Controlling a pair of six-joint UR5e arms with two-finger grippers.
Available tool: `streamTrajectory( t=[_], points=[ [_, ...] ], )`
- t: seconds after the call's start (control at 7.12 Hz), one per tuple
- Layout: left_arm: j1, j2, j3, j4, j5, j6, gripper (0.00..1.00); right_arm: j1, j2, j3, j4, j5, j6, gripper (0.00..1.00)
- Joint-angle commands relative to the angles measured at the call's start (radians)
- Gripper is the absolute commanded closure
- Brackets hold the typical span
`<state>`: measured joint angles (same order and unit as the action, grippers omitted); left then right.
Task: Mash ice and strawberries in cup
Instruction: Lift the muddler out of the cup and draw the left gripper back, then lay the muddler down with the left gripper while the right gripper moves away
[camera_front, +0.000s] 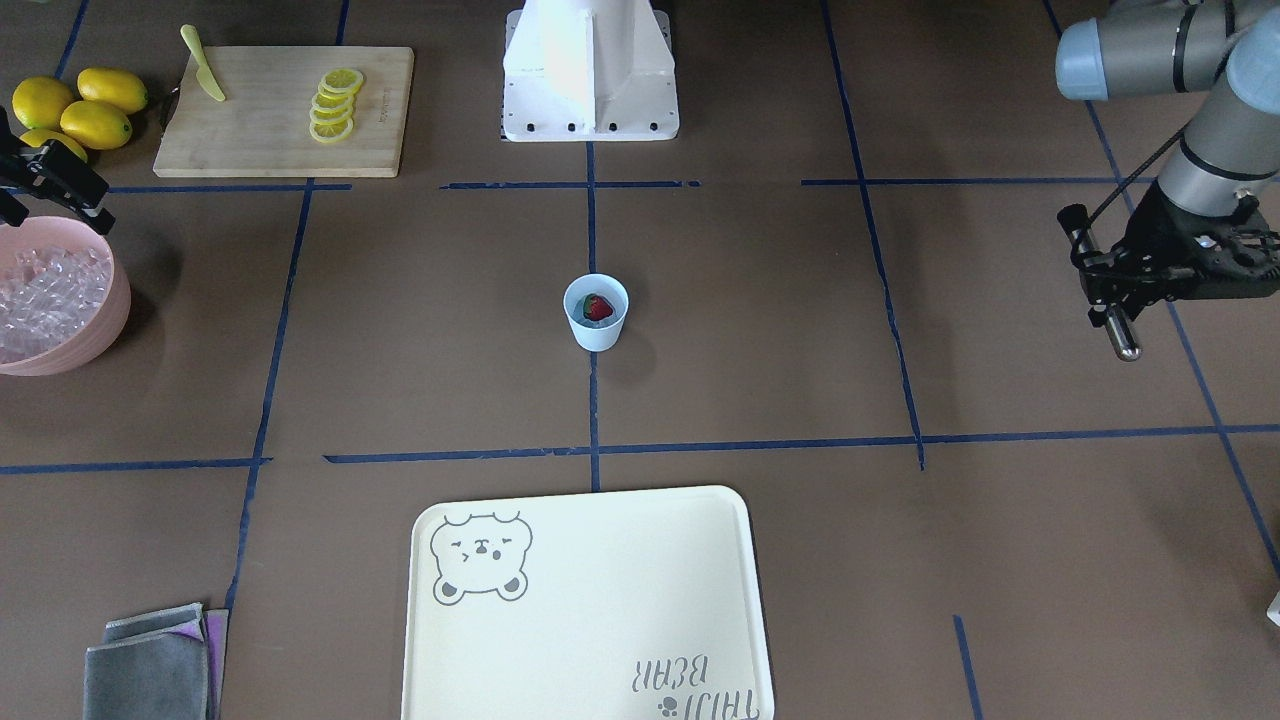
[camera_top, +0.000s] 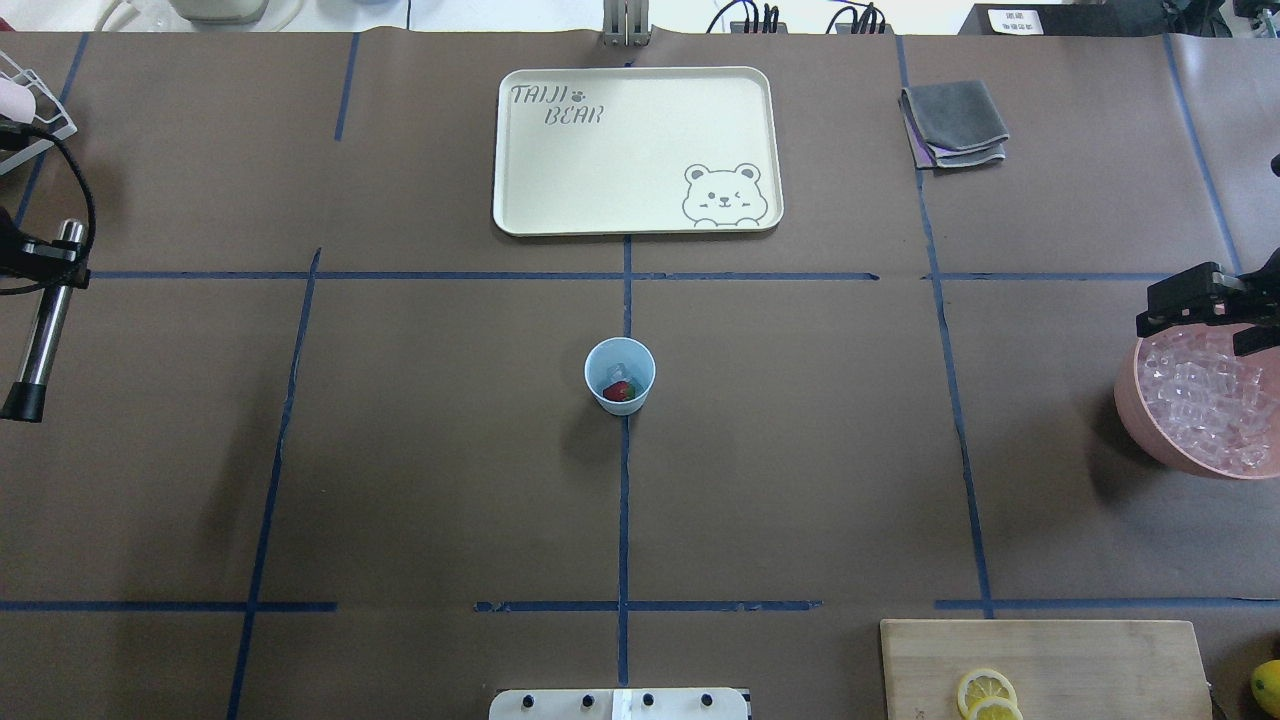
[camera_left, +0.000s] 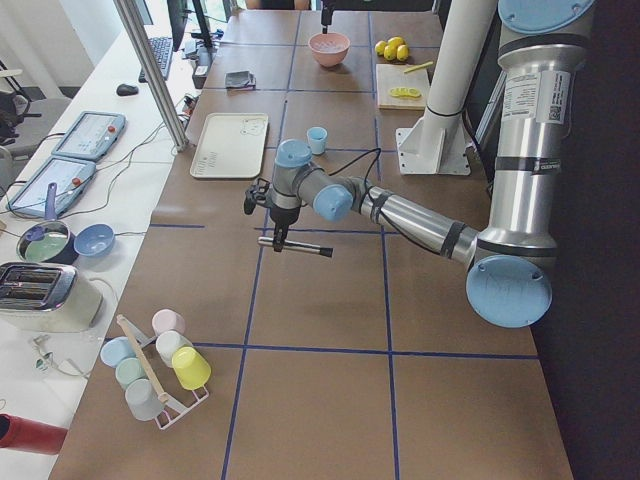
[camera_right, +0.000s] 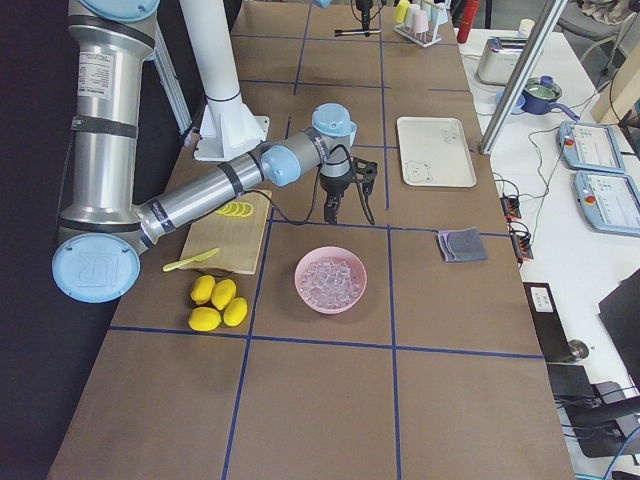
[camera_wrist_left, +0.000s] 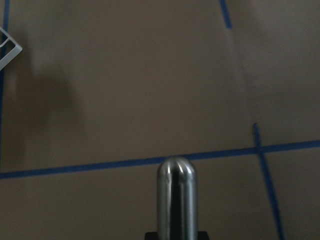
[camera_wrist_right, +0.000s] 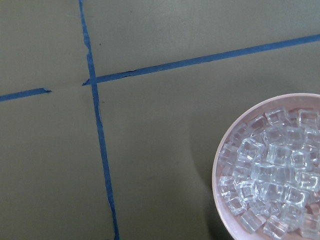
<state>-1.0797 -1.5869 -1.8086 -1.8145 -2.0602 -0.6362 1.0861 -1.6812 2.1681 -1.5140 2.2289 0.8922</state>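
Front-facing view: a cream tray (camera_front: 600, 610) lies at the bottom. Mid-frame stands the cup (camera_front: 596, 328) with the strawberry (camera_front: 598, 306) inside. At the right edge, the left gripper (camera_front: 1098, 280) is clamped on a metal rod (camera_front: 1120, 335).

Overhead view: at the right edge, the right gripper (camera_top: 1190, 310) hangs over a pink bowl (camera_top: 1190, 462) of ice (camera_top: 1200, 395). It is fully open.

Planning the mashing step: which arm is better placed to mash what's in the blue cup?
Left. The left gripper is shut on the metal muddler. The right gripper hangs over the pink bowl with no tool visible. Both are far from the cup.
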Motion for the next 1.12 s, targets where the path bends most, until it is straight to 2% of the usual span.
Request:
streamTrajectory(
  t=[0.0, 0.14, 0.98],
  points=[
    [-0.031, 0.022, 0.234, -0.127, -0.064, 0.069, 0.99, 0.000, 0.000, 0.002, 0.000, 0.000, 0.002, 0.00],
    [-0.028, 0.015, 0.302, -0.165, -0.067, 0.069, 0.99, 0.000, 0.000, 0.004, 0.000, 0.000, 0.002, 0.00],
    [-0.026, 0.041, 0.341, -0.187, -0.067, 0.073, 0.97, 0.000, -0.002, 0.006, 0.000, 0.000, 0.004, 0.00]
  ],
)
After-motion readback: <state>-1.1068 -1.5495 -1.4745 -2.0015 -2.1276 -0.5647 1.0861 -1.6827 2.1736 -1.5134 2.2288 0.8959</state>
